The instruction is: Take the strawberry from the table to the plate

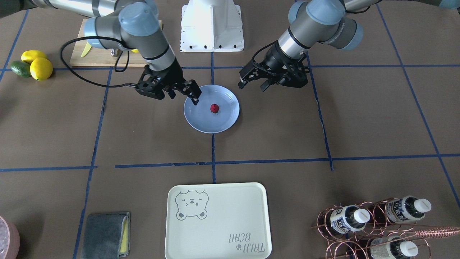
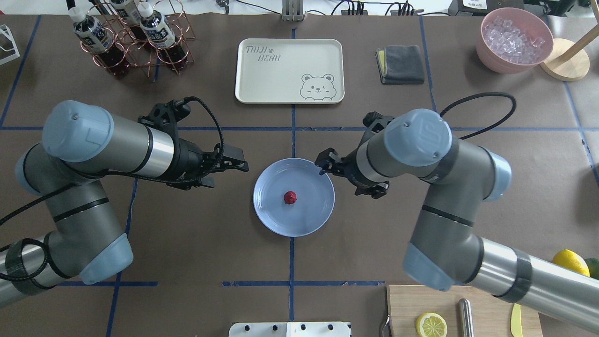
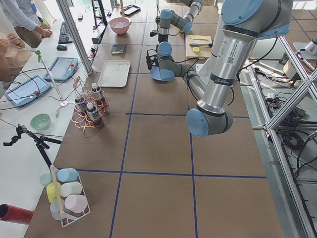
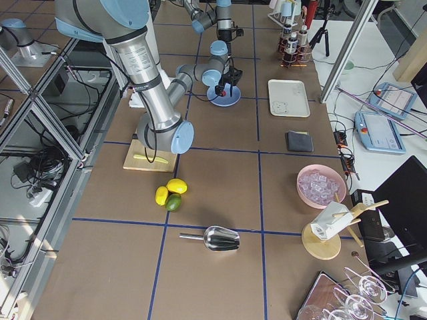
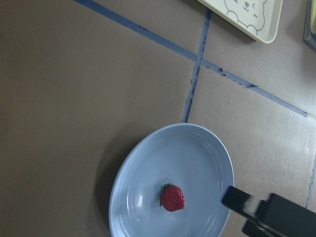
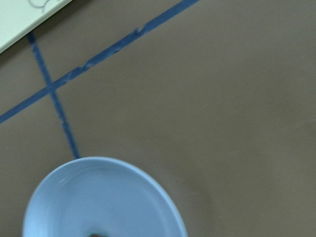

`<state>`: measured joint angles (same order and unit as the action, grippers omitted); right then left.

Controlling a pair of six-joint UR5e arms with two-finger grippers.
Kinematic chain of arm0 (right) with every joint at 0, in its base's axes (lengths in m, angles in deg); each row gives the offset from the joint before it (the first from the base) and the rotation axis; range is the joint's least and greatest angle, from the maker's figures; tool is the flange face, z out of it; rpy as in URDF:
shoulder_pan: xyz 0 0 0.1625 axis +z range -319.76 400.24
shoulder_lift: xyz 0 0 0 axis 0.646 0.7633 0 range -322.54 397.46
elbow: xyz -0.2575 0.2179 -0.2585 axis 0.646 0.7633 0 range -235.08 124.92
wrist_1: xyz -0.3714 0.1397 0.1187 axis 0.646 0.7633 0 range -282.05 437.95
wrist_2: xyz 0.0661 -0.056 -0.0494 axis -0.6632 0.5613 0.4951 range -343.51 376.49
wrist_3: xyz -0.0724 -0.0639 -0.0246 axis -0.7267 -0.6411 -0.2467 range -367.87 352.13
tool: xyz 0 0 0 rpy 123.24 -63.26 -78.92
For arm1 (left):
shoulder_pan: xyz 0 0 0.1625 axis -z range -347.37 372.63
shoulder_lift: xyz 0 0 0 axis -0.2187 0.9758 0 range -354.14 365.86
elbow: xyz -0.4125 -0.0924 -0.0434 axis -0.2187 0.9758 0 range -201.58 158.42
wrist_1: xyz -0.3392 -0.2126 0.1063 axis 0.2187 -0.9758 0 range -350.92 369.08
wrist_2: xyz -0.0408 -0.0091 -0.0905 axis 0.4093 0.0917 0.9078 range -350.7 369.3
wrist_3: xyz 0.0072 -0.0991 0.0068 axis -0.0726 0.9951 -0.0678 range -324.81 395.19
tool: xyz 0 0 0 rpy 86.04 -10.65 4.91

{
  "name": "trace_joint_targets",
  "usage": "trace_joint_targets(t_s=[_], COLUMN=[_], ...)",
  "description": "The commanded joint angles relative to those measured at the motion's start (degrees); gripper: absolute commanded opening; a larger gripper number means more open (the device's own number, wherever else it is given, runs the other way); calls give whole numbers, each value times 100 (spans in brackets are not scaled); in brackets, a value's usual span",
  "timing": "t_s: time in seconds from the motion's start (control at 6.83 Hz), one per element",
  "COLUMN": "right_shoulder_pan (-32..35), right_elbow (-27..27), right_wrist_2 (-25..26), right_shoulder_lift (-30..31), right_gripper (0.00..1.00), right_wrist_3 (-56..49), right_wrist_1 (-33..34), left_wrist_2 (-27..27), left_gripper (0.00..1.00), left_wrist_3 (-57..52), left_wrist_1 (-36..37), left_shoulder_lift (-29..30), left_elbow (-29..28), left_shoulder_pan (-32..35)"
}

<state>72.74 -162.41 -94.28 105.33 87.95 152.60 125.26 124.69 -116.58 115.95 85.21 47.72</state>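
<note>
The small dark-red strawberry (image 1: 214, 108) (image 2: 290, 197) (image 5: 173, 198) lies near the middle of the light-blue plate (image 1: 196, 118) (image 2: 269, 215) (image 5: 138, 197) at the centre of the brown table (image 1: 143, 136). My right gripper (image 1: 183, 94) (image 2: 327, 166) hovers at the plate's rim, open and holding nothing; one of its fingers (image 5: 242, 200) shows in the left wrist view. My left gripper (image 1: 253, 84) (image 2: 238, 161) hangs just off the opposite side of the plate, open and empty. In the right wrist view only the plate's upper part (image 6: 98, 197) shows.
A cream bear tray (image 2: 289, 70) lies beyond the plate. A copper rack of bottles (image 2: 131, 37), a grey cloth (image 2: 400, 64) and a pink bowl of ice (image 2: 514, 40) line the far edge. Lemons with an avocado (image 1: 32, 64) and a cutting board (image 1: 100, 54) sit near the robot.
</note>
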Motion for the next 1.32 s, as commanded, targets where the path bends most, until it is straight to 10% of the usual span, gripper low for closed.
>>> trace_joint_targets(t_s=[0.0,0.44,1.17], right_shoulder_pan=[920,2834,5572], right_elbow=[-848,-782,1028], right_wrist_2=[-679,-1332,-2414], right_shoulder_lift=[1878,3527,3689], right_gripper=[100,100,100], right_wrist_3=[-2003,-6035,-10168], right_wrist_1=[-55,5,50], left_wrist_2=[5,40,2173], left_gripper=[100,100,100], left_wrist_3=[-1278,-4543,-8375], left_wrist_1=[-2,-20,190], left_shoulder_lift=[-766,-2207,-3415], left_elbow=[333,694,-358], left_shoulder_pan=[382,1355,4327])
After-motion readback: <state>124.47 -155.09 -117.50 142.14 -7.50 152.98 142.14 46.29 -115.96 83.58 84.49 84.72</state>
